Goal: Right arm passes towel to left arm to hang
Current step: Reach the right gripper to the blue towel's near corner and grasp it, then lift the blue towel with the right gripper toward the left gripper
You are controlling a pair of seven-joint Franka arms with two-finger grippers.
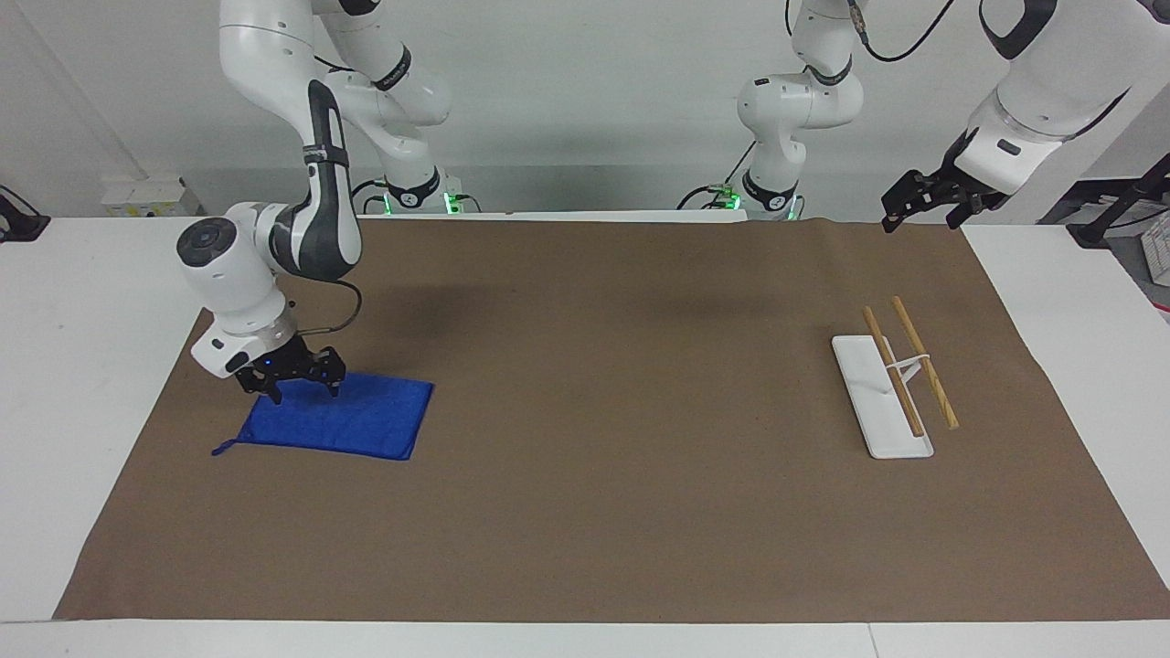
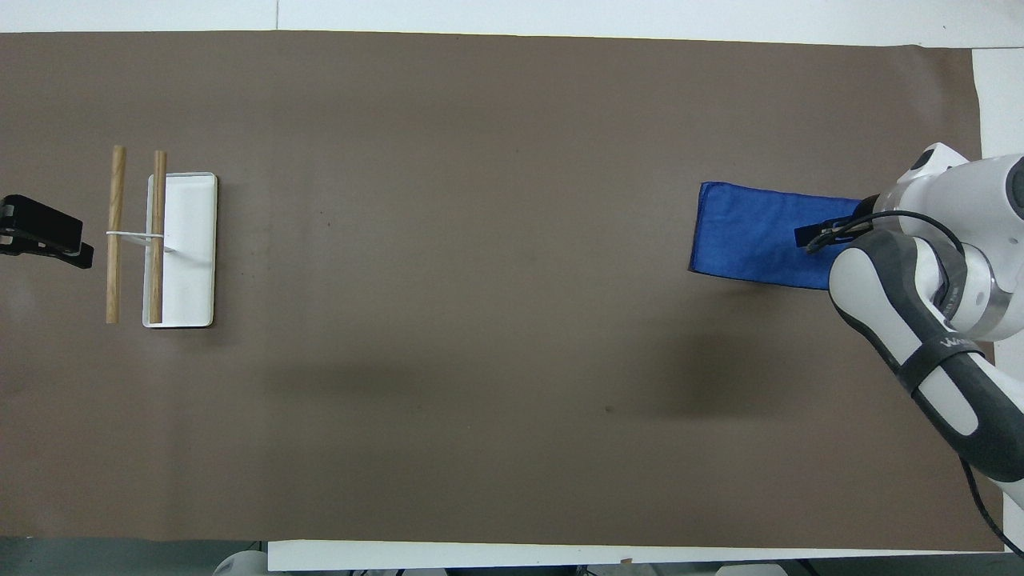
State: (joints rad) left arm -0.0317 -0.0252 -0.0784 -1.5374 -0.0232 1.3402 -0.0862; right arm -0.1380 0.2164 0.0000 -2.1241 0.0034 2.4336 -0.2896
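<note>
The blue towel [image 1: 361,420] lies flat on the brown mat toward the right arm's end of the table, its loop string [image 1: 225,448] at the corner farther from the robots. It also shows in the overhead view [image 2: 748,240], partly covered by the arm. My right gripper [image 1: 302,391], with its blue light, is open and low over the towel; I cannot tell whether its fingertips touch the cloth. In the overhead view only a black part of the right gripper [image 2: 818,234] shows. My left gripper [image 1: 919,217] waits open and empty, raised at its own end [image 2: 44,236].
A white rack base [image 1: 864,384] with two wooden rods [image 1: 925,364] stands toward the left arm's end, under the left gripper's side; it also shows in the overhead view [image 2: 192,264]. The brown mat [image 1: 622,475] covers most of the white table.
</note>
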